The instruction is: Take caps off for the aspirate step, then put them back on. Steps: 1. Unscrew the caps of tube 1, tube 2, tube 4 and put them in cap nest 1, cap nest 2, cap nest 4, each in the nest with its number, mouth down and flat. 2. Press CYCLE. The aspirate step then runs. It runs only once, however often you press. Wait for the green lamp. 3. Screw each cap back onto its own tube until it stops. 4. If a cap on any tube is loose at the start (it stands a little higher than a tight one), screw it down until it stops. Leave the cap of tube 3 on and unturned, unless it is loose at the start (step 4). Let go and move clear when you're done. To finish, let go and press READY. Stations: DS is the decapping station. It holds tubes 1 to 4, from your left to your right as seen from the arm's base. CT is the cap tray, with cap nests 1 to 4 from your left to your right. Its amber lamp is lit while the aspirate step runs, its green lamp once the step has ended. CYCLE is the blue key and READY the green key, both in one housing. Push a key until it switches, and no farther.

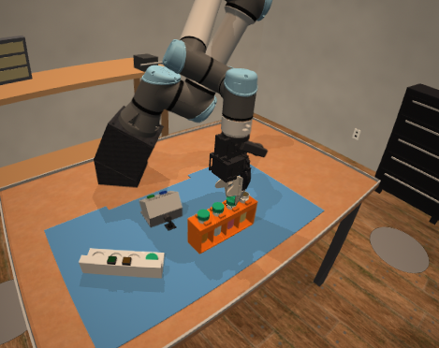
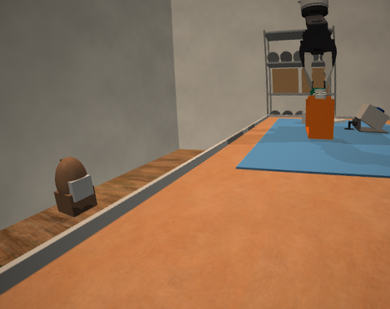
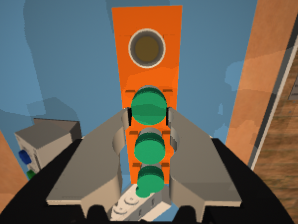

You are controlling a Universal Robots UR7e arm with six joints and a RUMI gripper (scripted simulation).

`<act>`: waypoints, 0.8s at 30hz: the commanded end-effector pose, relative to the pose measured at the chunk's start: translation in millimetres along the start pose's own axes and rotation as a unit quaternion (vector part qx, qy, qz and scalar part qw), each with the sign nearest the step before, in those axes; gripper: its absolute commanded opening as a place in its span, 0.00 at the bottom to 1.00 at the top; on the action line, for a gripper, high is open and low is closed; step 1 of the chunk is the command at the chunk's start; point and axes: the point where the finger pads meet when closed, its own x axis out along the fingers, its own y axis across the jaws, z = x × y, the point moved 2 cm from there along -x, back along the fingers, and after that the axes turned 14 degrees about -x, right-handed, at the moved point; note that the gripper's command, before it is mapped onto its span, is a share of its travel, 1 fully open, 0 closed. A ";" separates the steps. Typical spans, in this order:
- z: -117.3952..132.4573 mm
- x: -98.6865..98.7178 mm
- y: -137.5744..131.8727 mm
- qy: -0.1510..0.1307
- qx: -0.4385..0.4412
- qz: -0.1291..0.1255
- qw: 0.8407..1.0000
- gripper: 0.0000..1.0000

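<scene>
In the top view, reaching down with the tool (image 1: pixel 232 195) (image 2: pixel 319 86) (image 3: pixel 149 109) to the green cap of tube 2 (image 1: pixel 231 201) (image 2: pixel 313 90) (image 3: pixel 149 106) at the orange decapping station (image 1: pixel 195 234) (image 2: pixel 319 118) (image 3: pixel 170 30); resting a green cap (image 1: pixel 152 256) (image 3: pixel 143 191) in nest 1 of the cap tray (image 1: pixel 123 268) (image 3: pixel 160 205).

In the exterior view, pointing straight down, fingers narrowly apart.

In the wrist view, clamping both pads (image 3: pixel 169 116) on tube 2's cap, beside open tube 1 (image 3: pixel 146 48).

A black drawer cabinet (image 1: pixel 410 154) stands on wooden floor (image 1: pixel 361 299) (image 2: pixel 13 237) by grey walls (image 1: pixel 314 61) (image 2: pixel 80 83).

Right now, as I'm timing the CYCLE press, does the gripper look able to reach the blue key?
Probably not: the gripper is shut on tube 2's cap, though nothing covers the blue key.
</scene>
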 end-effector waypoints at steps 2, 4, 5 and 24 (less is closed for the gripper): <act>0.1 -0.3 0.3 0.000 0.000 0.000 1.000 0.00; 0.1 -3.3 0.4 0.000 0.000 0.000 1.000 0.00; 0.1 -6.3 0.4 0.000 0.000 0.000 1.000 0.00; 30.6 -35.9 -13.2 0.000 -0.162 0.000 0.987 0.00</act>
